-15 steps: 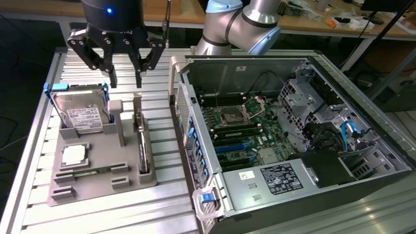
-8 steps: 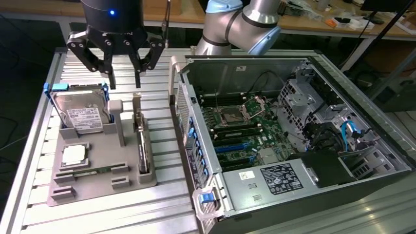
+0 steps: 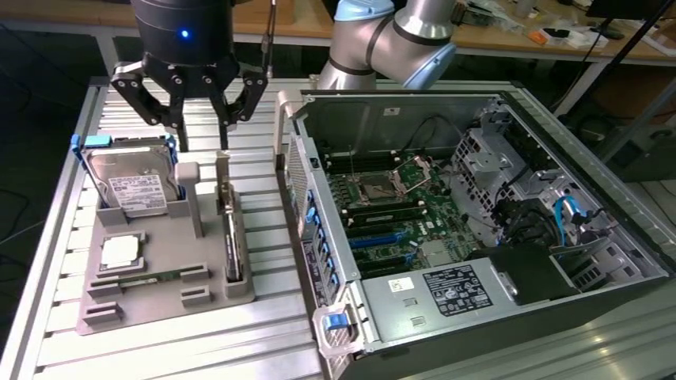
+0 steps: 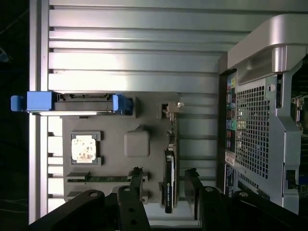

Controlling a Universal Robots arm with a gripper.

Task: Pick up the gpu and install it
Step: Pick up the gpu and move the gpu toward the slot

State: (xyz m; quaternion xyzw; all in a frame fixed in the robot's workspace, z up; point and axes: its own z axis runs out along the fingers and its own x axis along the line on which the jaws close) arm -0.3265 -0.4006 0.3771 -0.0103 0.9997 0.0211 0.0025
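Slatted metal table (image 3: 158, 348) | gpu (image 3: 233, 245) stands on edge in grey tray (image 3: 148, 302), on the side toward the open case (image 3: 401, 107) | gripper (image 3: 201, 127) hangs above tray's far end, fingers spread wide, empty | we judge: straddle the card's thin edge squarely, descend straight.

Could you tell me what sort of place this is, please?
Probably a robotics lab for computer assembly: a robot arm, an open computer case on a slatted metal table, and a grey tray of parts.

1. The gripper (image 3: 203, 141) hangs spread and empty above the grey holder (image 3: 158, 294).
2. The gpu (image 3: 233, 245) stands on edge in that holder, near the hard drive (image 3: 132, 186).
3. An open computer case (image 3: 401, 111) lies alongside.
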